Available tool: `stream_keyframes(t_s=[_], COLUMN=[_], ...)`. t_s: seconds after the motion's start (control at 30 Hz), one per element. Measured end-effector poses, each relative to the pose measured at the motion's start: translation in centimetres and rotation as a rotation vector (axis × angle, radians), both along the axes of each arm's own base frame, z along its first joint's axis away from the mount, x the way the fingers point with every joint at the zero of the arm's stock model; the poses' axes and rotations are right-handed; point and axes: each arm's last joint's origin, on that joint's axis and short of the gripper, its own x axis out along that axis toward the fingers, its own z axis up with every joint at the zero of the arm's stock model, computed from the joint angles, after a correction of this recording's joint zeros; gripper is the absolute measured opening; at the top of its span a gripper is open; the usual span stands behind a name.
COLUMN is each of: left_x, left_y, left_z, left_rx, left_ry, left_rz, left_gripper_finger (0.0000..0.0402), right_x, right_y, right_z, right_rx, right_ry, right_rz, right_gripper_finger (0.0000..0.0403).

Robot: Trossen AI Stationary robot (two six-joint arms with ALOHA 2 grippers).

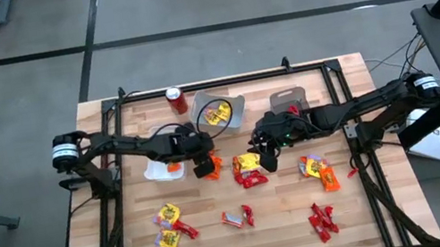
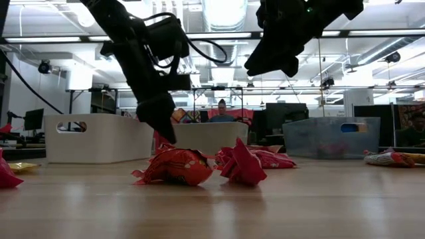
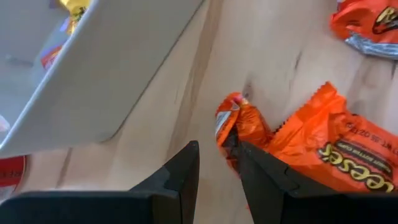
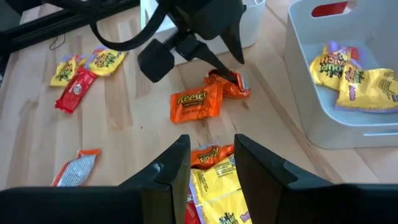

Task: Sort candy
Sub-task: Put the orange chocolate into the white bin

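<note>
Wrapped sweets lie scattered on the wooden table [image 1: 372,215]. A small crumpled orange sweet [image 3: 239,121] lies beside a flat orange pack [image 3: 339,155], next to the white bin [image 3: 112,68]. My left gripper [image 3: 219,158] points down just above the crumpled sweet, its fingers a narrow gap apart and empty; it also shows in the high view [image 1: 203,168]. My right gripper [image 4: 211,152] is open and empty, raised over yellow and orange packs [image 4: 214,180] in mid-table [image 1: 265,161]. Yellow sweets [image 4: 357,81] lie in a grey bin [image 1: 223,112].
A red soda can [image 1: 177,101] stands at the far edge. A second grey bin [image 1: 288,98] sits right of the first. More sweets lie near left [image 1: 169,223], near middle [image 1: 239,218], near right [image 1: 321,219] and at the right [image 1: 319,171]. A person sits beyond the table [image 2: 221,109].
</note>
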Motion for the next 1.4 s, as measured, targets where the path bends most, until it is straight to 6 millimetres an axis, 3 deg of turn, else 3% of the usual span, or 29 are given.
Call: stream_keyframes(t_s=[0.83,1.13,1.4], left_x=[0.0,0.4,0.4], left_y=[0.3,0.3,0.3], left_z=[-0.2,-1.9,-2.1], left_rx=[-0.085,-0.093,-0.088], left_ry=[-0.017,0.031,0.038], left_rz=[0.03,0.043,0.033], left_gripper_finger=[0.0096,0.0096,0.0082], right_x=[0.0,0.0,0.0], right_y=[0.0,0.0,0.0], right_z=[0.0,0.0,0.0], right_rx=[0.0,0.0,0.0], right_ry=[-0.001,-0.001,-0.001], right_rz=[0.0,0.001,0.001], right_gripper_finger=[0.0118,0.0118,0.0118])
